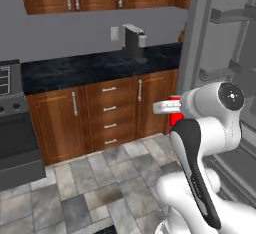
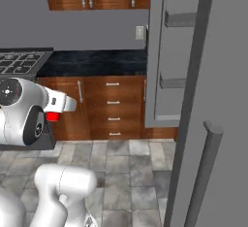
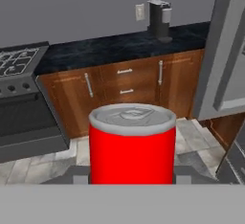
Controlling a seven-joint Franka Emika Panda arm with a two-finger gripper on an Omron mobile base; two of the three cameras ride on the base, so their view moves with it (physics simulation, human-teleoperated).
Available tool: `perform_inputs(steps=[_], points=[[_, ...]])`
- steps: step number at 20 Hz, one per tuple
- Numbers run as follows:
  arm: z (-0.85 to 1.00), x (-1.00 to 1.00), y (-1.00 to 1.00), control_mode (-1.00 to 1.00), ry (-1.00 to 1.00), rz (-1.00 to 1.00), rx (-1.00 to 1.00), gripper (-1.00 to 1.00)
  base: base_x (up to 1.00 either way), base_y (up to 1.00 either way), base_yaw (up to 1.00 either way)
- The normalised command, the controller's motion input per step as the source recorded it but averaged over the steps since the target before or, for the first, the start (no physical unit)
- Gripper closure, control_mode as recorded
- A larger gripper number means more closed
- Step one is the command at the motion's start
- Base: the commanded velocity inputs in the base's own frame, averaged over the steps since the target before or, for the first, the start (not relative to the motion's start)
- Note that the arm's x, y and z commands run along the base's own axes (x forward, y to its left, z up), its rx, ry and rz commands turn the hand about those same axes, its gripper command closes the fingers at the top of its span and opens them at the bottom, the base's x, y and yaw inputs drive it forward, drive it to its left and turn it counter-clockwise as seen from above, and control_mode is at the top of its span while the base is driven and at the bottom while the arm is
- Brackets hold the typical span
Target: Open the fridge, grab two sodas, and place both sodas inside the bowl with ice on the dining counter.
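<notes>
while jaws (image 3: 131, 177) grip red can (image 3: 132, 144), fridge door (image 2: 213, 105) stands beside.

No readable text or labels; red can (image 3: 132, 144) unmarked.

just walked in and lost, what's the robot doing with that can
The white robot arm's claw is shut on a small red soda can with a silver top, held upright in the air over the grey tiled kitchen floor. The tall grey steel fridge stands open beside it. Ahead are reddish-brown wood cabinets under a black stone counter.
</notes>
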Motion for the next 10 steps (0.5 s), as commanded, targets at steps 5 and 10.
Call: perform_inputs(steps=[5,10], points=[[0.0,0.0,0.0,1.0,0.0,0.0,0.0,1.0,-0.31,0.73,0.5],[0.0,0.0,0.0,1.0,0.0,0.0,0.0,1.0,-0.12,0.53,0.57]])
